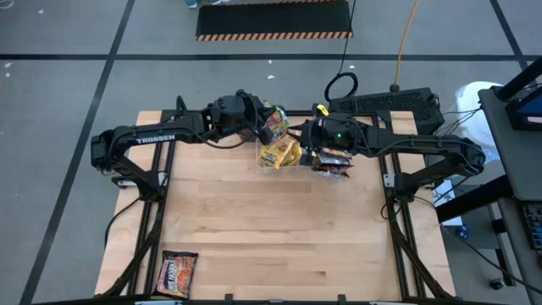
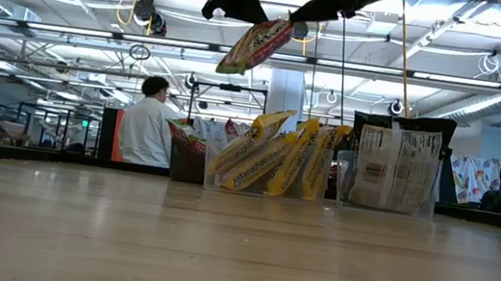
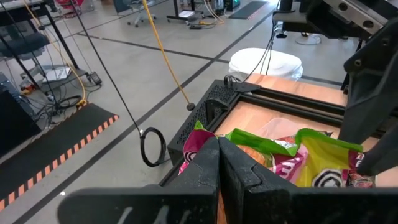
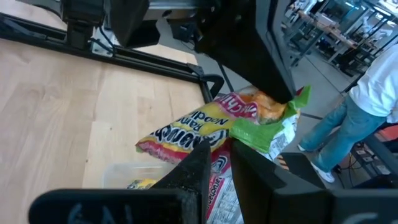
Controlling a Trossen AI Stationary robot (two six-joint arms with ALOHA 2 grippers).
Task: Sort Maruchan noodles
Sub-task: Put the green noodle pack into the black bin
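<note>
One green-edged, yellow and pink Maruchan noodles packet (image 1: 275, 124) (image 2: 255, 44) hangs high over the table's far middle, between my two grippers. My left gripper (image 1: 261, 119) (image 3: 217, 146) is shut at its green end. My right gripper (image 1: 298, 135) (image 4: 221, 152) meets the same green end. Below, yellow packets (image 2: 272, 158) stand on edge in a clear tub (image 1: 264, 163). Dark packets (image 1: 333, 165) stand in a second clear tub (image 2: 388, 202). One dark brown packet (image 1: 176, 273) lies flat near the front left corner. My left gripper pinches the packet's green sealed edge (image 4: 287, 104) between its two shut fingers, reaching in from the table's left and slanting slightly down. The packet is lifted clear and hangs tilted. My right gripper's fingertips (image 4: 200, 152) meet the packet's green end (image 4: 186, 134) from the table's right. The fingers themselves hide the contact. That end sits higher than the other in the low view.
A dark box (image 2: 188, 161) with green-edged packets stands left of the two tubs along the far edge. The wooden tabletop (image 1: 271, 229) lies bare in the middle. Beyond the table a person (image 2: 146, 127) stands in the room.
</note>
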